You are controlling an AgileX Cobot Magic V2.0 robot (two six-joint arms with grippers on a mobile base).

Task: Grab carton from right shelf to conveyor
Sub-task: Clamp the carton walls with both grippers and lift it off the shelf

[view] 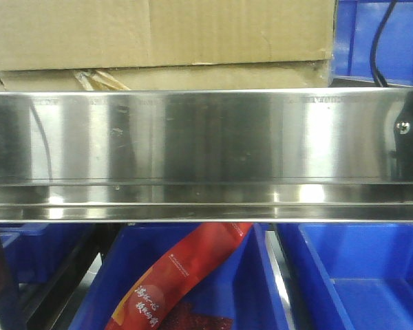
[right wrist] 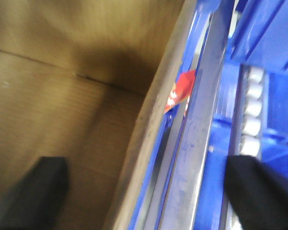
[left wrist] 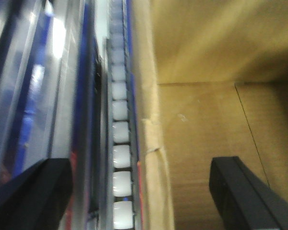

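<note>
The brown carton sits behind the steel rail, and only its lower part shows in the front view. In the left wrist view I look into the open carton. My left gripper is open and straddles the carton's left wall, with one finger inside and the other outside over the rail. White conveyor rollers run beside that wall. My right gripper is open and straddles the carton's right wall, with one finger inside the carton.
Blue bins stand below the steel rail, and one holds a red packet, which also shows in the right wrist view. Another blue bin with a black cable stands at upper right. Rollers run right of the carton.
</note>
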